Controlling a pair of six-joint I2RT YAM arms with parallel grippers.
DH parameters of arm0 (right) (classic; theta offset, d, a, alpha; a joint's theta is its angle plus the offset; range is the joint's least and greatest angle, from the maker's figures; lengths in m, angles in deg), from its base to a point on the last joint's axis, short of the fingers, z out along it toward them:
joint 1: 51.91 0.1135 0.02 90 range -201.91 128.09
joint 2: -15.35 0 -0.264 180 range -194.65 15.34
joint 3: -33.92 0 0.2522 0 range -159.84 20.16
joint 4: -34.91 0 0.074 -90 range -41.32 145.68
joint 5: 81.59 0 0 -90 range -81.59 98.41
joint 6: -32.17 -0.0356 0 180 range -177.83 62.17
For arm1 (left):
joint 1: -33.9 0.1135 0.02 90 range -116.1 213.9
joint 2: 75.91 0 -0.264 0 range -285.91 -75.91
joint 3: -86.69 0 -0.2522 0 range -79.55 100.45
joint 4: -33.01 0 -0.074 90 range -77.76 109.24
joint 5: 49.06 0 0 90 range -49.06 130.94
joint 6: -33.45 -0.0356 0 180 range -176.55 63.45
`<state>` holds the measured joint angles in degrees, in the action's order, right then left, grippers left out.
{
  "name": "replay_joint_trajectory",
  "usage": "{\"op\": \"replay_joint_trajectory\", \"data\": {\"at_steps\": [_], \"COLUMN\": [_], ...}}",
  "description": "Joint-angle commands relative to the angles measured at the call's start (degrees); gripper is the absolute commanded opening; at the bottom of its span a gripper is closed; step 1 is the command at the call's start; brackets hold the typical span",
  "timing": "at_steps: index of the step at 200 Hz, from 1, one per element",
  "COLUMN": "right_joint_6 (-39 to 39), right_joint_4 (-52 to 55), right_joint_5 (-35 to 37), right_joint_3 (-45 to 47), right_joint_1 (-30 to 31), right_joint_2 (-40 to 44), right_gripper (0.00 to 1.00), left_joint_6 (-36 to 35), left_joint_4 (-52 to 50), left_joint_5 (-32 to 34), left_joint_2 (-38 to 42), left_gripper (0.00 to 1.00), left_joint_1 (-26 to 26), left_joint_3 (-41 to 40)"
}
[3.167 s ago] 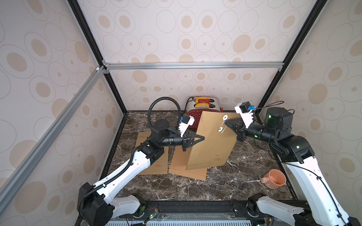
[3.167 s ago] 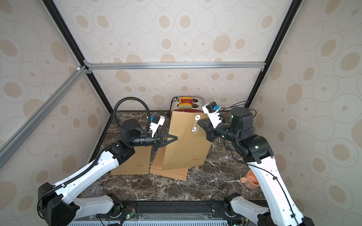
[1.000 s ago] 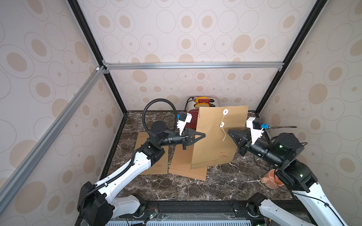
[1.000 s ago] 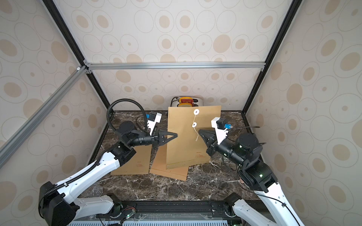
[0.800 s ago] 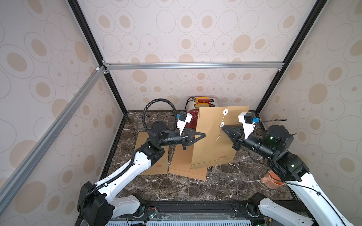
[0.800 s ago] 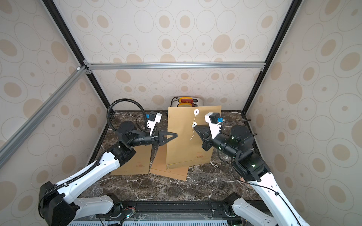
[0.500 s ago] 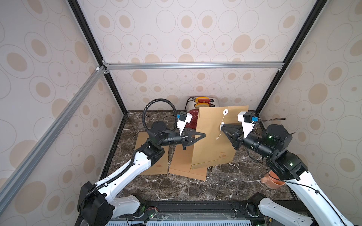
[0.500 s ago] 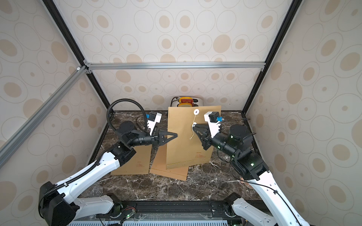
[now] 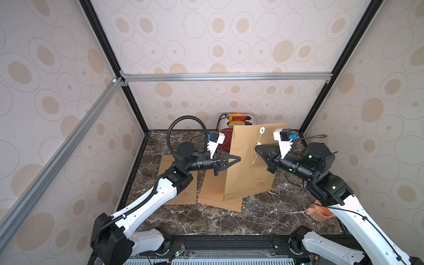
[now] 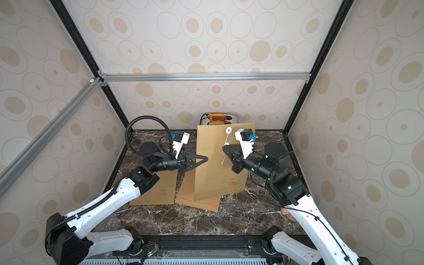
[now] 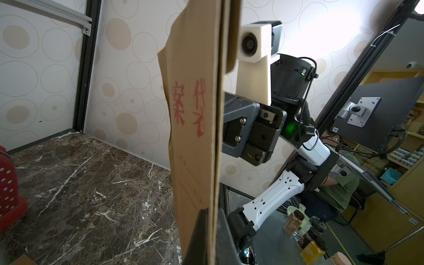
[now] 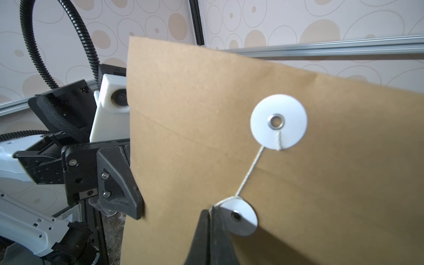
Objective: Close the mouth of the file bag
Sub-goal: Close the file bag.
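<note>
We look down on a dark marble table point(image 9: 206, 220), white-veined and walled on three sides. Two brown bags lie flat on it. The left bag point(image 9: 190, 199) is squared to the table, and the middle bag point(image 9: 213, 195) lies skewed just beside it. A red basket point(image 9: 226, 138) stands near the back, with a white box point(image 9: 237, 118) behind it against the wall. A pink cup point(image 9: 319, 211) sits near the front right corner. The upright file bag point(image 9: 250, 174) comes down over the middle bag and the marble; we cannot tell whether its lower edge rests there.
</note>
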<state>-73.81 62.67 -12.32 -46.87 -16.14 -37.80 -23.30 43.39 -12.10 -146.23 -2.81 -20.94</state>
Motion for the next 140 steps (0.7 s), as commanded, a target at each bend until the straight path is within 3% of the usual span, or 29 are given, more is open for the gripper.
{"op": "replay_joint_trajectory", "data": {"at_steps": [1,46,140], "right_joint_6": [-1.3,-4.02,-4.77], "right_joint_4": [-1.7,-2.44,1.01], "right_joint_5": [-1.15,-2.66,1.62], "right_joint_3": [0.09,1.95,4.09], "right_joint_1": [0.41,0.38,0.44], "right_joint_2": [0.53,1.58,1.71], "right_gripper": [0.0,0.0,0.0], "left_joint_6": [-1.33,-1.35,-1.7], "left_joint_4": [0.59,0.45,0.47], "left_joint_5": [-0.95,-1.1,-1.11], "left_joint_2": [0.45,0.36,0.98], "left_gripper": [0.0,0.0,0.0], "left_joint_1": [-0.5,-0.49,-0.56], "left_joint_3": [1.16,1.24,1.12]}}
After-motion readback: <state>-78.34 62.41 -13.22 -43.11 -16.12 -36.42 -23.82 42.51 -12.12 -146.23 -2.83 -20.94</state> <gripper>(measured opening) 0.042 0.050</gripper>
